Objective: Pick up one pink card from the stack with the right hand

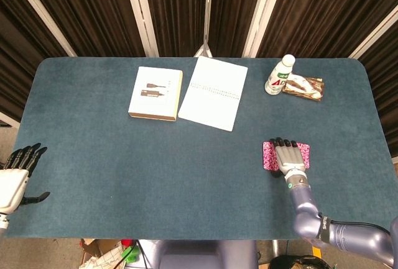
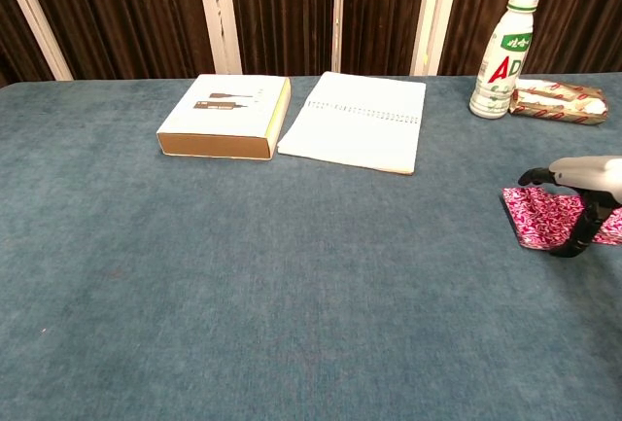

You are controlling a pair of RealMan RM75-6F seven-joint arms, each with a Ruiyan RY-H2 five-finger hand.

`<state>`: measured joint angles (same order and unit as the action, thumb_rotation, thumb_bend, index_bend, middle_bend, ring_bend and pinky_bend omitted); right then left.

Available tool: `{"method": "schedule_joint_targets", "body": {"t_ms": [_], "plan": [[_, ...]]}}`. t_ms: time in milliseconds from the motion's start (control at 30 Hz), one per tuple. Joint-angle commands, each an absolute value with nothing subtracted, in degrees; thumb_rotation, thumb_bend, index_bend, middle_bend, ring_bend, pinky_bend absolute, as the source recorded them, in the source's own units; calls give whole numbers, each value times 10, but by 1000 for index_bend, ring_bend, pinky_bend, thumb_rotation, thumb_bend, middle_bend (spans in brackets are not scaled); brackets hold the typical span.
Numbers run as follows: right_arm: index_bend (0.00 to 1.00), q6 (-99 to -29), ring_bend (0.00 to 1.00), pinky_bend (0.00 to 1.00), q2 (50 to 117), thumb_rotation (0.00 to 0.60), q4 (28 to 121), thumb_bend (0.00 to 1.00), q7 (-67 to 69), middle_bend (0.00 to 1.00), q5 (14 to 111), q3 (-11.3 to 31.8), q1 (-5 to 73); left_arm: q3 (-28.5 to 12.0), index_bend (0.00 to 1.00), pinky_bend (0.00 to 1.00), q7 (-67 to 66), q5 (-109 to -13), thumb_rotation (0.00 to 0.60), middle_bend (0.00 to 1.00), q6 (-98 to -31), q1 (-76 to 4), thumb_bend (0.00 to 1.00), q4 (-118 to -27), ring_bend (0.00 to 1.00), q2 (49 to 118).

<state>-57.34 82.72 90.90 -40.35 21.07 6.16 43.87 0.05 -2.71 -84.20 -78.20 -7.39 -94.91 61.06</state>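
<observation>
— Where are the pink cards?

— The pink cards (image 1: 269, 155) lie flat on the bench (image 1: 124, 157), toward its right side and nearer the front edge. They are thin rectangles with a busy pink-and-white pattern, fanned a little so that one shows on either side of the right robot hand (image 1: 288, 158).

— And that hand?

— It lies palm down over the middle of the cards, fingers stretched out flat and close together, pointing toward the far edge. In the chest view a dark thumb (image 2: 573, 238) angles down to the cards' near edge. It presses or rests on them; whether any card is pinched, I cannot tell.

— The surface?

— A blue-green, felt-like cloth with rounded corners.

— What else is on it?

— Well beyond the cards, near the far right corner, an upright white plastic bottle (image 1: 280, 75) with a white cap and red lettering, and just beside it a crinkled brown-and-white snack packet (image 1: 303, 87). Toward the middle of the far side, an open white spiral notebook (image 1: 213, 92) with blank pages, and left of it, touching or nearly so, a flat white cardboard box (image 1: 155, 93) with a yellowish side.

— The other hand?

— The left robot hand (image 1: 15, 178) is at the bench's front left edge, well apart from everything, white-backed with dark fingers spread, holding nothing.
</observation>
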Motion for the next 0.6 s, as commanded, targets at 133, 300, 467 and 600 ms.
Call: {"method": "schedule_joint_targets", "body": {"t_ms": [133, 300, 467, 600], "plan": [[21, -570, 0, 0, 834, 600, 894, 290, -399, 0, 209, 63, 440, 1, 0, 0, -28, -843, 600, 0, -783, -73, 40, -949, 0, 611], [225, -566, 0, 0, 837, 600, 882, 291, -397, 0, 203, 61, 441, 1, 0, 0, -26, -842, 600, 0, -782, -74, 40, -950, 0, 610], [469, -568, 0, 0, 837, 600, 881, 291, -391, 77, 210, 62, 439, 1, 0, 0, -24, -843, 600, 0, -783, -74, 40, -950, 0, 610], [554, -575, 0, 0, 834, 600, 888, 291, -382, 128, 226, 63, 436, 1, 0, 0, -23, -843, 600, 0, -783, -73, 40, -950, 0, 610]]}}
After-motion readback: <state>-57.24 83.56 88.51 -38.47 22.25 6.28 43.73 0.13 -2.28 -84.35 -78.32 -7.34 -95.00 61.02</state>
